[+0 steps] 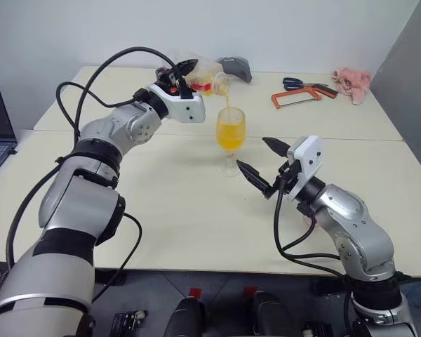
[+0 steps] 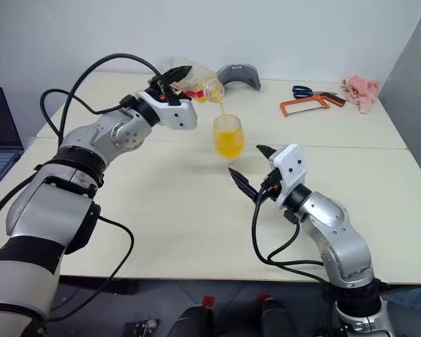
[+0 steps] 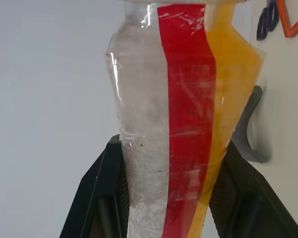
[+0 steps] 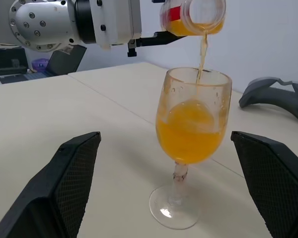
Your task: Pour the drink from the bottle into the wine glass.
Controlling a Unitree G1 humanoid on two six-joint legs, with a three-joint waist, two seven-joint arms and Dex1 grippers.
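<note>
The silver left arm reaches forward across the pale table, its black-fingered left gripper raised and rolled sideways, clamped on the small clear plastic bottle with red label strip. The right arm bends low, its right gripper spread wide, holding nothing, pointing forward-left.

1. Both arms have rounded silver-grey shells broken by black joint bands.
2. Loose black cables loop beside each arm, running up close to the fingers.
3. A white boxy housing sits just behind each pair of fingers.
4. The left gripper and right gripper have tapered black fingers with finely cross-hatched inner pads.
5. Small dark screws dot the left arm's silver wrist shell.
</note>
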